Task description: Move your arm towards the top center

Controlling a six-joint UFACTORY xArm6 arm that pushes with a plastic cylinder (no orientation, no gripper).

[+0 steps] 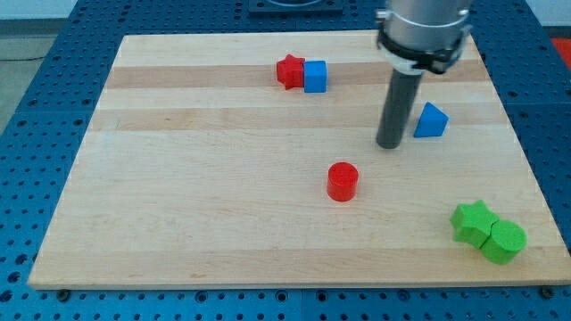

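Observation:
My tip (390, 145) rests on the wooden board (196, 178) right of centre, just left of the blue triangle block (432, 121). A red star block (289, 70) and a blue cube (315, 76) touch each other near the view's top centre, up and left of my tip. A red cylinder (342, 181) stands below and left of my tip. A green star block (472, 220) and a green cylinder (504, 241) sit together at the view's bottom right.
The board lies on a blue perforated table (36, 107). The arm's grey body (421, 31) hangs above the board's top right part.

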